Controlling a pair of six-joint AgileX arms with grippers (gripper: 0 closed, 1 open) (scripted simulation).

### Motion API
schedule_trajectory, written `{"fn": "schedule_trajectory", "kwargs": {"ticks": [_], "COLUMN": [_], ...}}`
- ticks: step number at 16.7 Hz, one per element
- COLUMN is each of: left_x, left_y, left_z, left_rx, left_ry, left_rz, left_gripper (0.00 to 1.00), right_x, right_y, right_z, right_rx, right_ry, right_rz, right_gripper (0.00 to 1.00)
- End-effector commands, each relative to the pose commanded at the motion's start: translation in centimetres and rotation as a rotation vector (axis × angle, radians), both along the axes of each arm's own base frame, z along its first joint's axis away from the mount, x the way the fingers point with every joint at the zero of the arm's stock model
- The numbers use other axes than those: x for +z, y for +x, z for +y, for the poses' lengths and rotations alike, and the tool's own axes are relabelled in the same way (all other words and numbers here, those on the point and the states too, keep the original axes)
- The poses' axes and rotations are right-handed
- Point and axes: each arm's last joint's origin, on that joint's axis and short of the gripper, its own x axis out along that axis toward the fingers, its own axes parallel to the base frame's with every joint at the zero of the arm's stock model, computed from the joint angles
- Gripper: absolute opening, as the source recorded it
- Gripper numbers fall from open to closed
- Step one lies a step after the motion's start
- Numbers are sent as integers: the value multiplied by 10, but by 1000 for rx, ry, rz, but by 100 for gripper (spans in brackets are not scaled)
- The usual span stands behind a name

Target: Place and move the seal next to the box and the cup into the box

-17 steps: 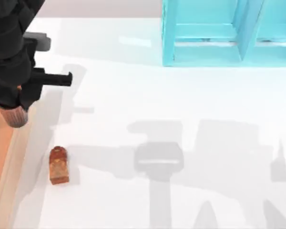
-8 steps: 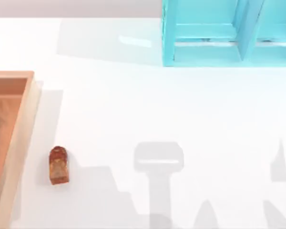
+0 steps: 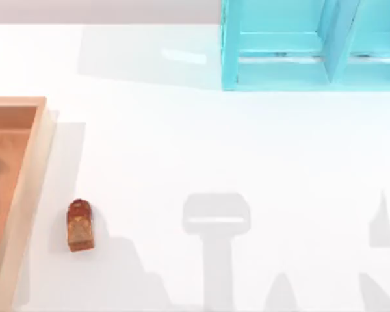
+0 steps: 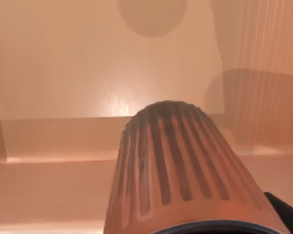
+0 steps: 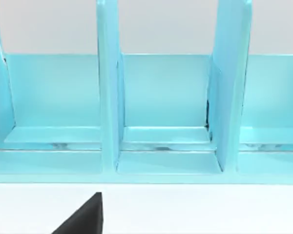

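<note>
The ribbed reddish-brown cup (image 4: 180, 165) looms close in the left wrist view, hanging above the box's orange-brown floor (image 4: 63, 63) and casting a round shadow there. My left gripper (image 4: 200, 229) is shut on the cup, with one dark finger (image 4: 284, 213) showing at its side. In the top view the box (image 3: 27, 188) lies at the table's left edge. The seal (image 3: 80, 225) lies on the white table just right of the box's wall, rounded end pointing away. A dark part of my right gripper (image 5: 83, 217) faces the shelf.
A turquoise shelf-like structure (image 3: 299, 45) with upright dividers stands at the back right of the table (image 3: 201, 149); the right wrist view looks straight into its compartments (image 5: 163, 97). Arm shadows lie on the white surface toward the front.
My left arm, holding the cup, has moved off the top view's left edge over the box. The box's wall and corner are now uncovered. The seal has not moved.
</note>
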Motion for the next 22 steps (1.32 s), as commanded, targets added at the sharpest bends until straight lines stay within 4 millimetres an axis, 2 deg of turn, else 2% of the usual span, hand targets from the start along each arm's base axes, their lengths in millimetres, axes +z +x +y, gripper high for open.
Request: {"fn": "schedule_trajectory", "kwargs": {"ticks": [3, 11, 16, 22], "left_x": [-11, -61, -64, -64], "left_y": [1, -2, -3, -3], "left_z": [-1, 4, 5, 5], "left_rx": [-11, 0, 5, 5], "left_ry": [-4, 3, -3, -3], "left_rz": [10, 3, -2, -2], "left_gripper": [0, 0, 0, 45], "right_x": [0, 0, 0, 0], "right_y": [0, 0, 0, 0], "right_z": [0, 0, 0, 0], "right_rx": [0, 0, 0, 0], "right_ry": [0, 0, 0, 0], "right_rz": [0, 0, 0, 0], "right_gripper": [100, 100, 100, 100]}}
